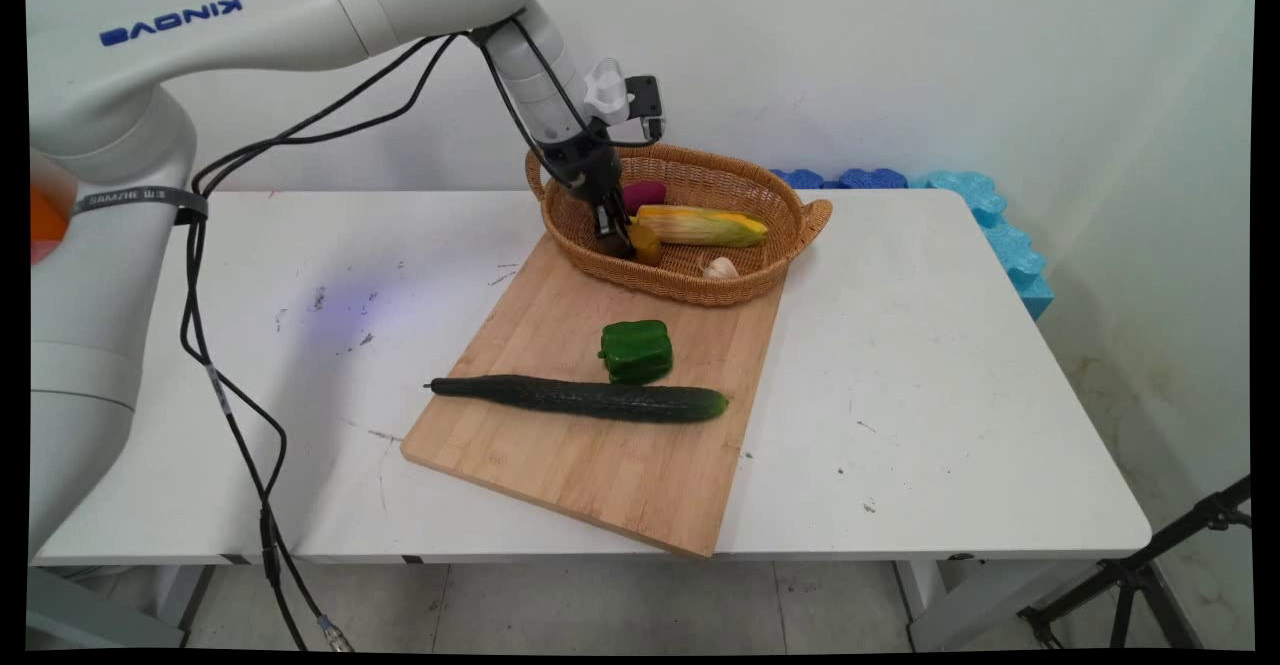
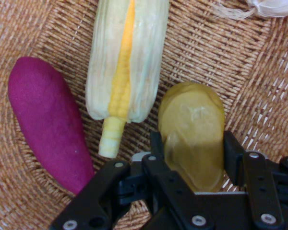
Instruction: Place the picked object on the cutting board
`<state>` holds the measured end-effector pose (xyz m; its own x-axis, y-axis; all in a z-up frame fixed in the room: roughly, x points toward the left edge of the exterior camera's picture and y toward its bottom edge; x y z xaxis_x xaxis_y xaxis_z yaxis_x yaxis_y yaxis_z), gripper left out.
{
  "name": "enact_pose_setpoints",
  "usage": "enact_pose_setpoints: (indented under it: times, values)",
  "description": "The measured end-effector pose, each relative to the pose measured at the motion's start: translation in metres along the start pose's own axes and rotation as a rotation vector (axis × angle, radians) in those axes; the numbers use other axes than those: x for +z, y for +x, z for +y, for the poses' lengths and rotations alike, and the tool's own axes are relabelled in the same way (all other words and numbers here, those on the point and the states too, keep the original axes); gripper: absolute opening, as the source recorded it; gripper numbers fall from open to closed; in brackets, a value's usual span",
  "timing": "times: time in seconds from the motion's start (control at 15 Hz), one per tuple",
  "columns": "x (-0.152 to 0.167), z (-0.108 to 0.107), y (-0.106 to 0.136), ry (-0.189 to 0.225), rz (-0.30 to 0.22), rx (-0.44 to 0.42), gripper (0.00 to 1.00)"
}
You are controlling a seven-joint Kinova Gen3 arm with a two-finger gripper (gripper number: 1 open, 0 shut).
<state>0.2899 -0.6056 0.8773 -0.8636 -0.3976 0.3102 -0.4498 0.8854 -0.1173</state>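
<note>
My gripper (image 1: 622, 238) reaches down into a woven wicker basket (image 1: 690, 292) at the back of the table. In the hand view its two fingers press against both sides of a yellow-brown potato (image 2: 192, 120), so the gripper (image 2: 194, 149) is shut on it. The potato (image 1: 647, 242) sits low at the basket's left end, near the weave (image 2: 259, 72). An ear of corn in its husk (image 2: 125, 57) lies just beside it, and a purple sweet potato (image 2: 48, 120) beyond that. A garlic bulb (image 2: 273, 7) rests further along the basket floor.
A wooden cutting board (image 1: 560, 455) lies in front of the basket, partly under it, carrying a green bell pepper (image 1: 636, 351) and a long dark cucumber (image 1: 580, 398). Blue foam pieces (image 1: 990, 220) line the table's far right edge. Black cables hang at the left.
</note>
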Motion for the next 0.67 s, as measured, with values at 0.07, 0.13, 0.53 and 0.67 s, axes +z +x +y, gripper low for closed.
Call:
enact_pose_setpoints:
  times: [0.07,0.13,0.53,0.67]
  values:
    - [-0.001,0.001,0.000,0.001,0.002,0.002,0.00]
    - [-0.004,0.002,0.001,0.003,0.006,0.004,0.00]
    - [-0.053,0.010,0.013,0.048,0.065,0.030,0.00]
    - [-0.080,0.017,0.016,0.058,0.093,0.029,0.00]
